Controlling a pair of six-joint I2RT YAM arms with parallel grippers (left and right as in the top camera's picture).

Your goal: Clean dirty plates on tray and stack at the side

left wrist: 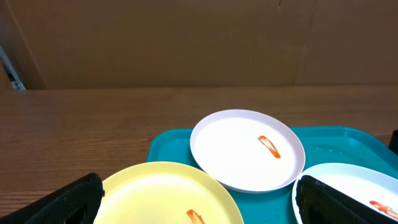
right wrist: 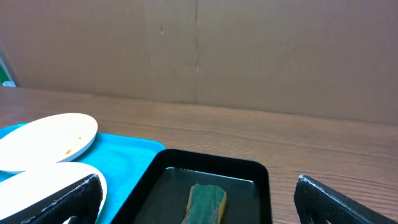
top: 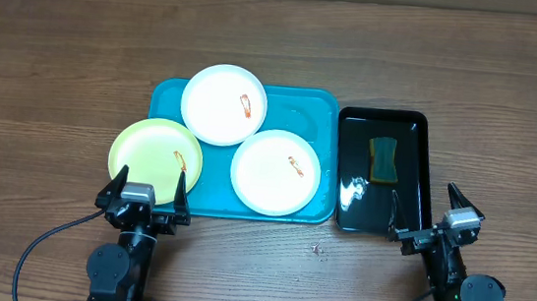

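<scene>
Three plates lie on the turquoise tray (top: 320, 106). A white plate (top: 224, 104) at the back and another white plate (top: 275, 172) at the front right each carry an orange-red smear. The yellow-green plate (top: 156, 155) overhangs the tray's left edge and has a smear too. My left gripper (top: 147, 183) stands open at the near rim of the yellow-green plate (left wrist: 163, 196), holding nothing. My right gripper (top: 433, 206) is open near the front end of the black tray (top: 422, 175), also with nothing in it. In the left wrist view the back white plate (left wrist: 247, 149) sits ahead.
A green and yellow sponge (top: 383, 159) lies in shallow water inside the black tray (right wrist: 264, 171), just right of the turquoise tray (right wrist: 134, 158). Bare wooden table surrounds both trays. A brown wall stands behind the table.
</scene>
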